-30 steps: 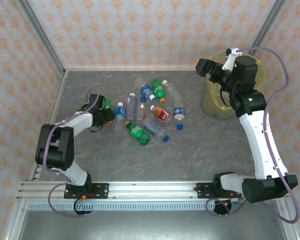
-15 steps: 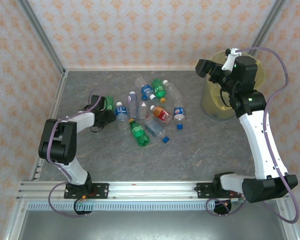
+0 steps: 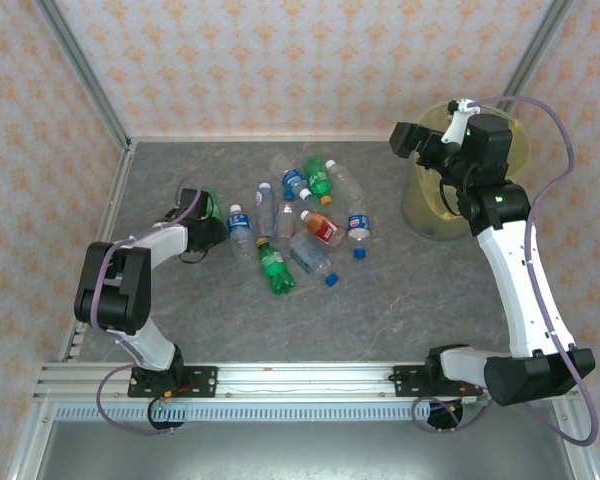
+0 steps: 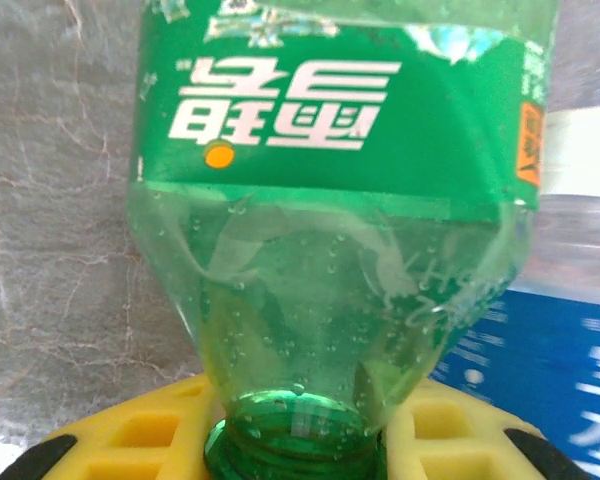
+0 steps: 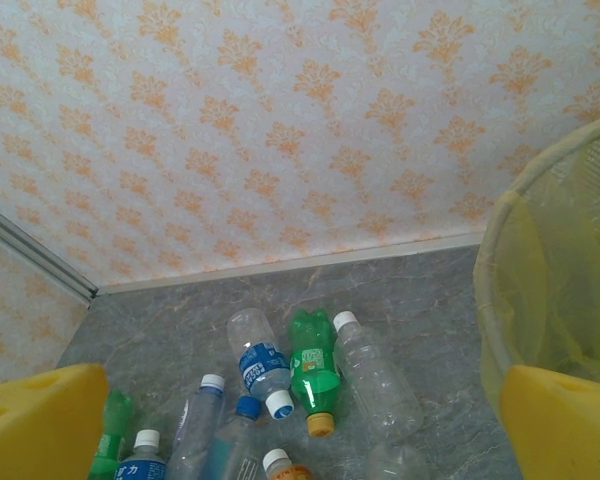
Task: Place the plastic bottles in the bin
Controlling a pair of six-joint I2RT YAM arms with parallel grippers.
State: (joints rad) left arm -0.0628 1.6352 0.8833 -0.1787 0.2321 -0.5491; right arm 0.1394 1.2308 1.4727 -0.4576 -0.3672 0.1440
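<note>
Green bottle (image 4: 330,250), neck in the left pincer (image 4: 295,455): tinted see-through plastic, glossy, dented, droplets beading it; label film smooth and shiny. Pincer fingers (image 4: 130,440): yellow moulded plastic, matt, gridded. Just right of this pincer, blue-labelled bottle (image 4: 570,330), glossy plastic. Tabletop (image 4: 50,200) behind: grey marbled, dull sheen. Right of the right pincer (image 5: 300,430), bin (image 5: 555,260) lined with thin translucent yellow film, crinkled. Wall (image 5: 280,120) beyond: patterned paper, matt.

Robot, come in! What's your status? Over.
Left gripper shut on neck of green bottle. Right gripper open, by the bin. Blue-labelled bottle close beside the held one.
</note>
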